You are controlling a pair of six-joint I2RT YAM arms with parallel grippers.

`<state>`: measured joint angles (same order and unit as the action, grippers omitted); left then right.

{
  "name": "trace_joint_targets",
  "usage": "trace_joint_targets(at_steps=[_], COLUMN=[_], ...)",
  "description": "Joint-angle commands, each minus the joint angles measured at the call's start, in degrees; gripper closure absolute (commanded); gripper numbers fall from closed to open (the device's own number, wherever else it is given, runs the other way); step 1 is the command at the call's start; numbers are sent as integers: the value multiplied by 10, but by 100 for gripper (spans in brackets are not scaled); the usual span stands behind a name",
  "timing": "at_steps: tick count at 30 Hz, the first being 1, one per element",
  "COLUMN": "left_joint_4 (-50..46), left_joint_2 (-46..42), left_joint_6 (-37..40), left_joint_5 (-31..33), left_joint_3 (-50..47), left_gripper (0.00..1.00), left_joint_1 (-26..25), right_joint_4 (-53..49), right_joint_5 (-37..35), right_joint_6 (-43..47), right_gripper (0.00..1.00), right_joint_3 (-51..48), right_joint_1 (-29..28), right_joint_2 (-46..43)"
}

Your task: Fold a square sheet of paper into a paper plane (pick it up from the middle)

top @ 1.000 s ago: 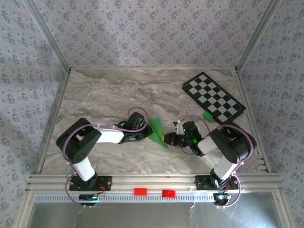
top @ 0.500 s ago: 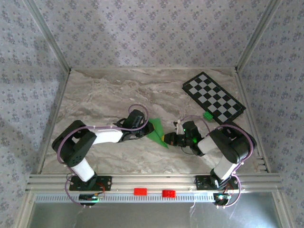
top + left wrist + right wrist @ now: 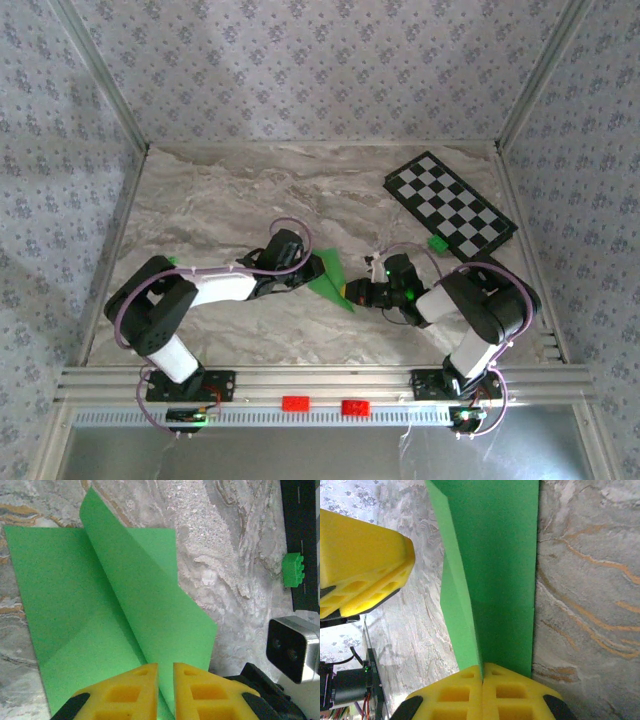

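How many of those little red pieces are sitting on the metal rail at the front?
2. Both sit near the middle of the metal rail: one red piece on the left, the other close beside it on the right.

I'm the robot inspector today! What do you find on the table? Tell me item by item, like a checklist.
Surface: marble table, nothing spilled.
Job's things: green paper, partly folded, one flap raised, lying between the two arms.
Clutter: checkered board at the far right; small green block at its near edge; red pieces on the front rail.
Claws: left claw slightly open above the paper, right claw pinches the paper.
Cables: purple cables loop along both arms.
Surroundings: patterned walls and a metal frame.
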<state>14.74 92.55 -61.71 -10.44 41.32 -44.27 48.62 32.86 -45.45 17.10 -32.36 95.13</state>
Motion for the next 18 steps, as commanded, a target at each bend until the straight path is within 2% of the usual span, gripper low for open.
trace_joint_targets(at_steps=[1, 18], left_joint_4=[-3, 38], left_joint_2=[-16, -2], left_joint_6=[17, 14], left_joint_5=[6, -24], left_joint_3=[11, 1], left_gripper=[86, 88], left_joint_1=[-4, -5], right_joint_4=[-78, -82], right_joint_5=[-20, -18], right_joint_6=[13, 8], right_gripper=[99, 99], right_joint_3=[-6, -4], right_joint_1=[0, -1], right_joint_2=[13, 18])
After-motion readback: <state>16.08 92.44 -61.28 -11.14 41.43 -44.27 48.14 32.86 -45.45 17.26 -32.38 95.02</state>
